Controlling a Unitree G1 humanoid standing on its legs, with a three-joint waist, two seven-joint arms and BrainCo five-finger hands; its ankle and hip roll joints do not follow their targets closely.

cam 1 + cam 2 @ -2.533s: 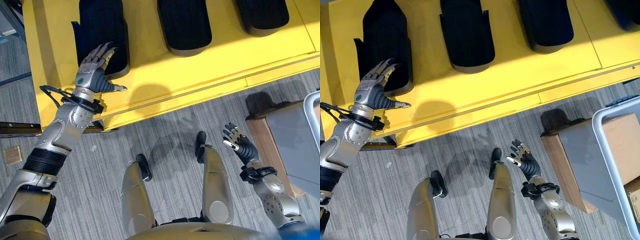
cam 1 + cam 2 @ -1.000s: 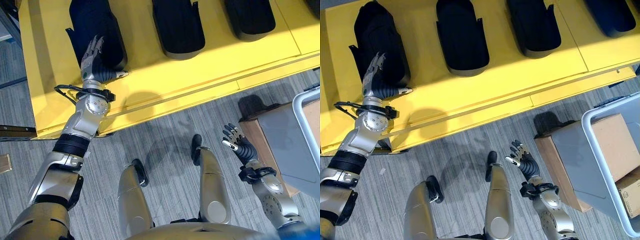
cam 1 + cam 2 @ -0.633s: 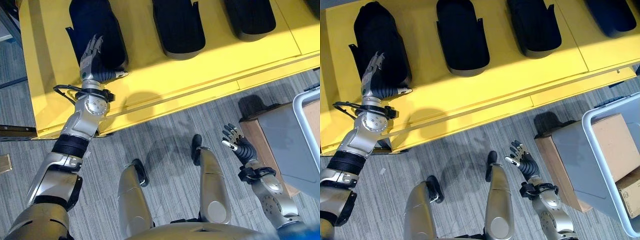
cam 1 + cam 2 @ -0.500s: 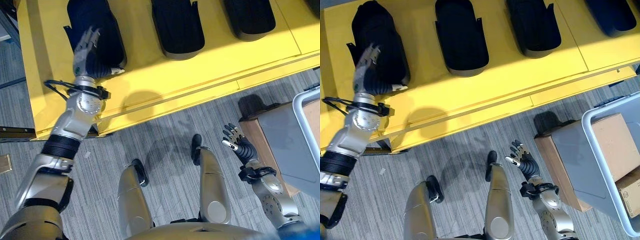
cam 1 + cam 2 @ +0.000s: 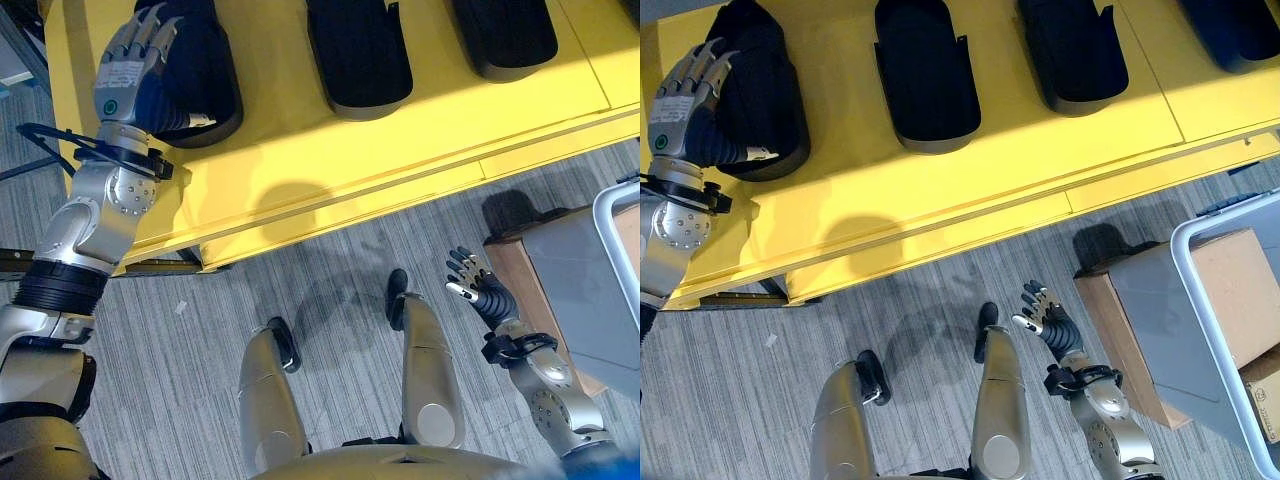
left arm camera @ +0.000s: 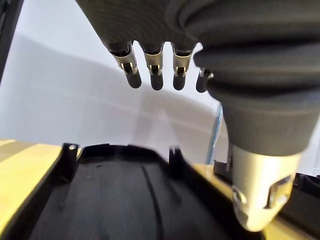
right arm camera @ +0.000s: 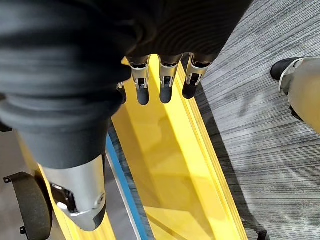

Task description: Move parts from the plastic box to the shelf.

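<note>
Shelf (image 5: pixel 330 150) holds the leftmost black part (image 5: pixel 765 95) flat, so you see left robot hand (image 5: pixel 135 65) spread above it, right robot hand (image 5: pixel 475 290) spread, empty.

The left hand (image 5: pixel 135 70) rose off the near edge of the leftmost black part (image 5: pixel 205 70) on the yellow shelf (image 5: pixel 330 150), where it had rested a second before with its thumb down at the part's near rim. It moved left and farther away, so that it came to hover over the part's left side, fingers straightened and spread, holding nothing. The whole view also shifted slightly, as the camera moved.
</note>
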